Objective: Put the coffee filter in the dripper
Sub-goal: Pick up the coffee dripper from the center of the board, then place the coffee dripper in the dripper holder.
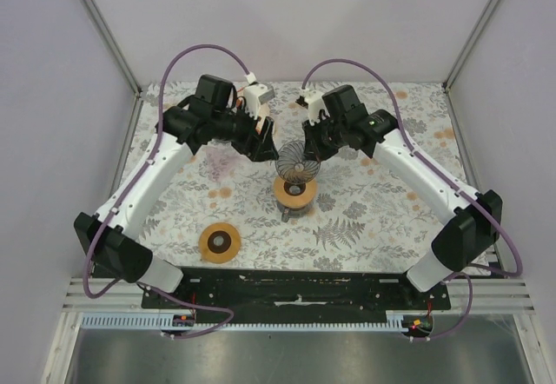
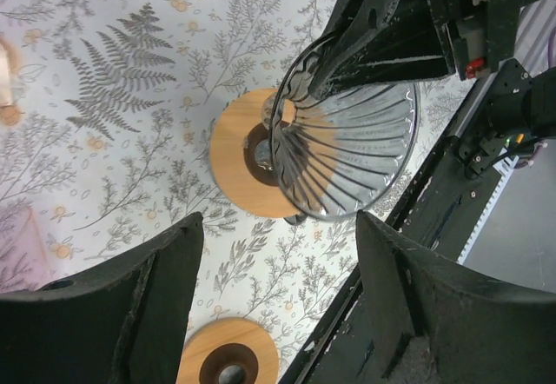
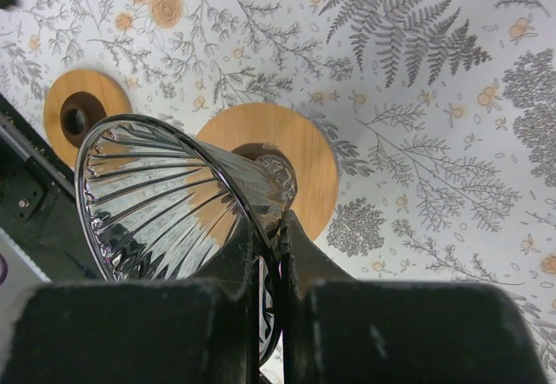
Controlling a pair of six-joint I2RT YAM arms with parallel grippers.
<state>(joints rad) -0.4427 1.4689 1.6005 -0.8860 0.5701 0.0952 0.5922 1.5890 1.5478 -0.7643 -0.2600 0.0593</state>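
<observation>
1. The whole table (image 1: 373,219) is viewed from high above its near edge, from well back, facing down and toward the far edge.
2. From the left wrist, the table is seen downward at close range between the left fingers (image 2: 130,314).
3. From the right wrist, a closer downward view is given past the right fingers (image 3: 347,332).
4. The dripper (image 1: 297,162) over the table's middle and the wooden disc (image 1: 220,243) toward the near edge are shared by all three views.
</observation>
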